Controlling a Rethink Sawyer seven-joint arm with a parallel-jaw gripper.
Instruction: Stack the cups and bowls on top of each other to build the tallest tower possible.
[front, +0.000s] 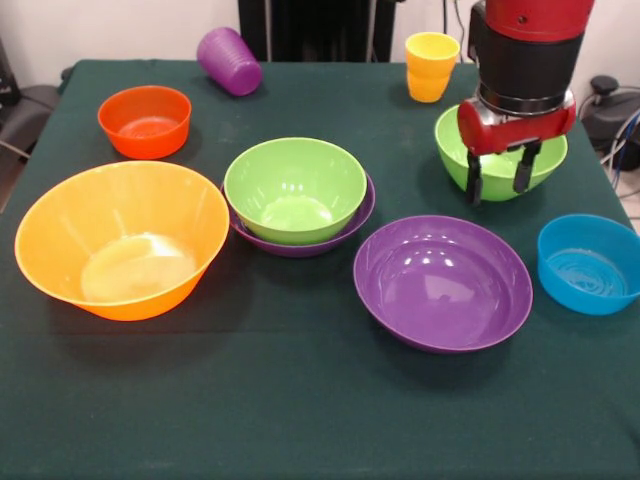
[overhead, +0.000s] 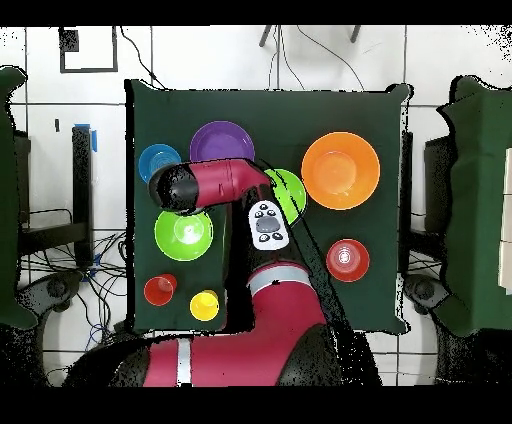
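My gripper (front: 498, 180) is open and empty, its fingers hanging over the near rim of a green bowl (front: 452, 150), which also shows in the overhead view (overhead: 183, 233). A wide purple bowl (front: 442, 282) sits in front of it and a small blue bowl (front: 590, 262) to its right. A second green bowl (front: 295, 190) is nested in another purple bowl (front: 300, 246) at mid-table. The very large yellow-orange bowl (front: 122, 238) is at the left, the small red-orange bowl (front: 145, 120) behind it. A ribbed purple cup (front: 228, 60) lies on its side at the back. A yellow-orange cup (front: 431, 66) stands upright.
An orange-red cup (overhead: 160, 290) stands beside the yellow cup (overhead: 204, 305) near the robot's base; the arm hides it in the front view. The arm (overhead: 225, 180) reaches across the table over the nested bowls. The dark green cloth (front: 300, 400) covers the table.
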